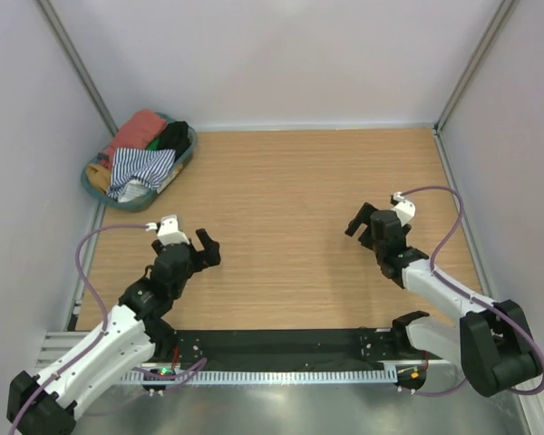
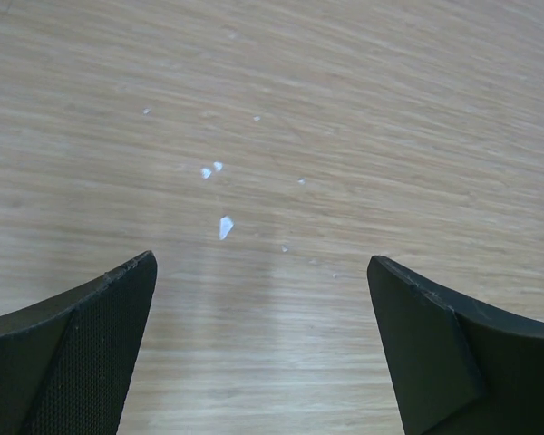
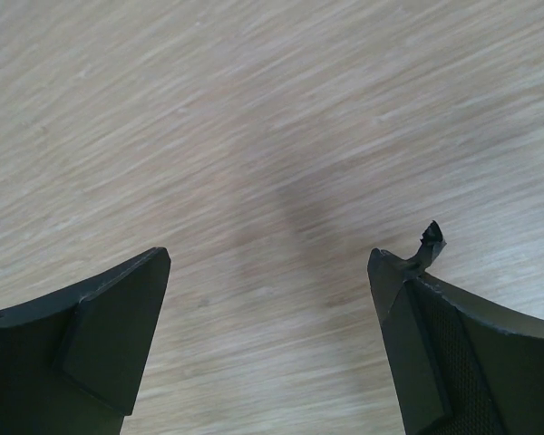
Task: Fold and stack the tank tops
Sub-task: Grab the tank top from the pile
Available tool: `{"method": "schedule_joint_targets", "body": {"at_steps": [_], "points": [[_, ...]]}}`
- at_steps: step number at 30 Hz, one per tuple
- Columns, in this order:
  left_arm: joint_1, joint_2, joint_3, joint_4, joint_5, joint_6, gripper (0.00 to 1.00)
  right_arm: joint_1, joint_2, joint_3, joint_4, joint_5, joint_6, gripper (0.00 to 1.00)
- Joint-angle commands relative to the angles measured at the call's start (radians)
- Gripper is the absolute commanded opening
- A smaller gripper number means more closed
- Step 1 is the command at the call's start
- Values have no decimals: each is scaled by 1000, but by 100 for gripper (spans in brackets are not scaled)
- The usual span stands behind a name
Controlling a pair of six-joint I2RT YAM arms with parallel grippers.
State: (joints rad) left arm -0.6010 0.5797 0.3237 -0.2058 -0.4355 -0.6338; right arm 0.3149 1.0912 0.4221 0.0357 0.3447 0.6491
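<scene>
– Top external view, near edge first: what are the grippers doing?
– The left gripper (image 1: 208, 249) and the right gripper (image 1: 358, 220) both hover low over the table (image 1: 290, 299), well apart, jaws spread wide and holding nothing. Each wrist view agrees, with only wood grain between the pads.
– And the tank tops?
– Neither is out yet. Both sit bunched in the basket (image 1: 191, 147) at the far left corner, well beyond the left gripper. The striped tank top (image 1: 143, 169) lies on the nearer side of the heap and the red tank top (image 1: 136, 127) is at the far end, with a dark garment (image 1: 172, 136) beside them.
– How will they handle?
– Light, soft and limp, I'd say. They should sag and crumple from any single pinch and may drag a neighbour along.
– So where should it grab?
– Probably a raised fold of the striped one, since it's nearest. Once the top is flat on the wood, take a strap or hem edge with each gripper.
</scene>
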Motion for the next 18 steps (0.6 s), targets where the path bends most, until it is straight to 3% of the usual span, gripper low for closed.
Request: {"method": "schedule_joint_targets", "body": {"at_steps": [1, 2, 4, 6, 12, 18], "points": [[0, 48, 130, -123, -133, -110, 100, 3, -27, 7, 96, 16, -5, 100], [6, 96, 174, -186, -222, -148, 100, 3, -24, 4, 104, 8, -6, 100], [47, 149, 320, -304, -255, -214, 100, 4, -19, 1, 124, -19, -6, 100], [102, 235, 457, -337, -235, -204, 100, 4, -8, 1, 139, -47, -20, 100], [417, 522, 742, -394, -62, -248, 99, 4, 12, 3, 148, -82, -35, 100], [637, 862, 1076, -561, -40, -282, 100, 4, 7, 3, 156, -110, -37, 100]]}}
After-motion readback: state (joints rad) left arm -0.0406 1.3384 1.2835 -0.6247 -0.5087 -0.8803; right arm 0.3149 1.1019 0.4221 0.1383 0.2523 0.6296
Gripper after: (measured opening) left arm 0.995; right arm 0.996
